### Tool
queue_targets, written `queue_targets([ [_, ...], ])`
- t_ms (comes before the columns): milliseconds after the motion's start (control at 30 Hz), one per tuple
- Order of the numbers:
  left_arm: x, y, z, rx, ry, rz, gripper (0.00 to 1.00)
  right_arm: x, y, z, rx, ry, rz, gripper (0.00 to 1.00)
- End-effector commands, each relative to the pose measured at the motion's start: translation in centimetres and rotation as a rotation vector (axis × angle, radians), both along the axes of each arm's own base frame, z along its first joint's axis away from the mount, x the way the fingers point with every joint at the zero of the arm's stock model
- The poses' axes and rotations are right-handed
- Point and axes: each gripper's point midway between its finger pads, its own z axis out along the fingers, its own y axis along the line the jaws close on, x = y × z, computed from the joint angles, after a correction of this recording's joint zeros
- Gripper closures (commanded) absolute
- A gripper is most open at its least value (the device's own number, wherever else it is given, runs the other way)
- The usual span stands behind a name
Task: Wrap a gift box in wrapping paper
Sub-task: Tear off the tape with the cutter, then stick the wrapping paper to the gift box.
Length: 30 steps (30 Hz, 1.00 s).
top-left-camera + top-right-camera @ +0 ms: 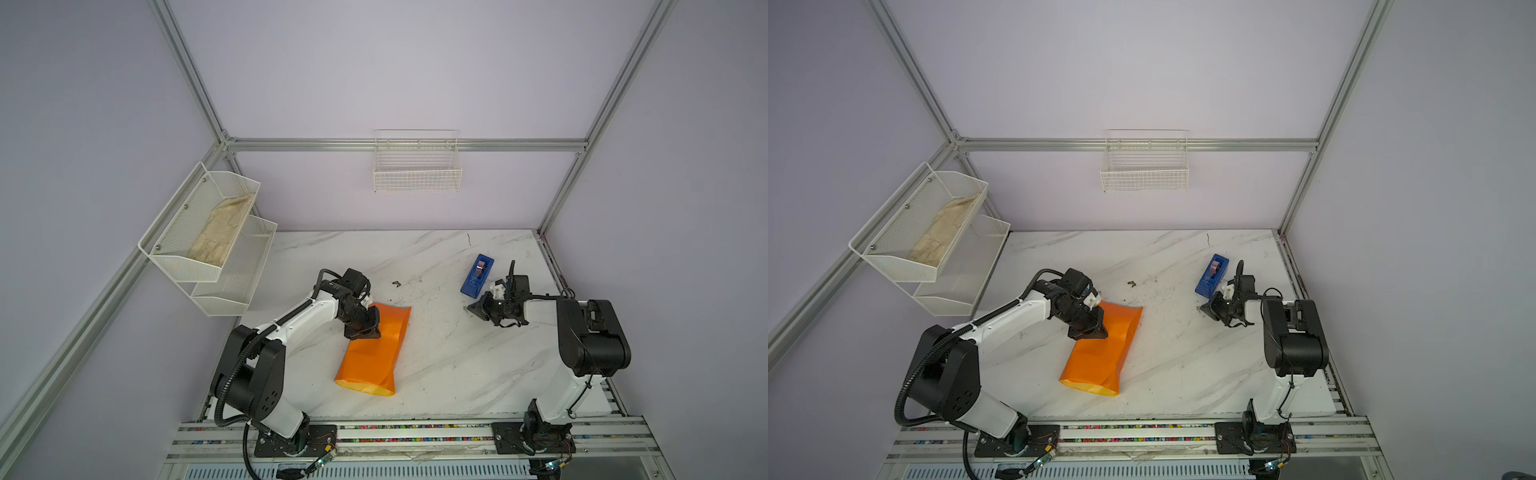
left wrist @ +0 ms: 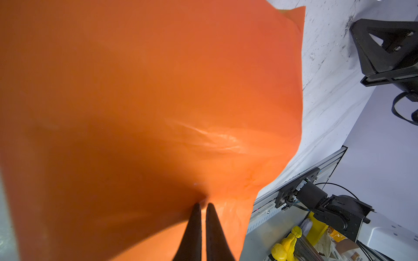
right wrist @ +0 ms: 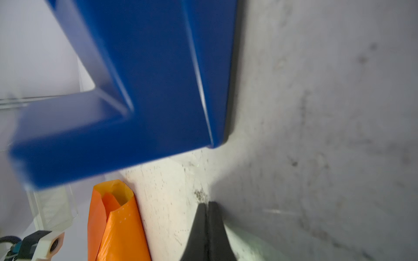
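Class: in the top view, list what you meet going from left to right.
Mesh wall shelf with beige cloth → wrapping paper → blue tape dispenser. Left out: the left claw overlaps the paper, the right claw is beside the dispenser.

Pale lilac walls (image 1: 415,62) on 3 sides, w/ alu frame bars (image 1: 407,144) up the corners & across the back; light is soft & even. A white wire basket (image 1: 417,178) hangs on the back wall at the bar, and a 2-tier white mesh shelf (image 1: 232,282) is on the left wall w/ a beige cloth (image 1: 220,232) in the upper tier. White marble-look surface (image 1: 449,357), scuffed w/ dark specks; alu rail (image 1: 415,434) runs along its near edge, multicoloured bits in the slot.
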Motion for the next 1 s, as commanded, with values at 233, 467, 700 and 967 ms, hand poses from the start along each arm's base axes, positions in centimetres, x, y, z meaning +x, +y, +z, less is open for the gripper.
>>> queue_targets([
  [233, -2.5, 1.7, -3.5, 0.113, 0.112, -0.029, 0.91, -4.8, 10.4, 12.0, 0.187, -0.125, 0.432, 1.0],
  [467, -2.2, 1.5, -3.4, 0.11, 0.105, -0.036, 0.91, -11.5, 19.2, 14.1, 0.217, -0.083, 0.79, 1.0],
  [700, -2.2, 1.5, -3.4, 0.11, 0.103, -0.043, 0.91, -17.5, 24.2, 12.9, 0.23, -0.01, 1.04, 1.0],
  [967, -2.1, 1.5, -3.4, 0.109, 0.102, -0.05, 0.91, -18.4, 26.0, 11.1, 0.219, 0.043, 1.128, 1.0],
])
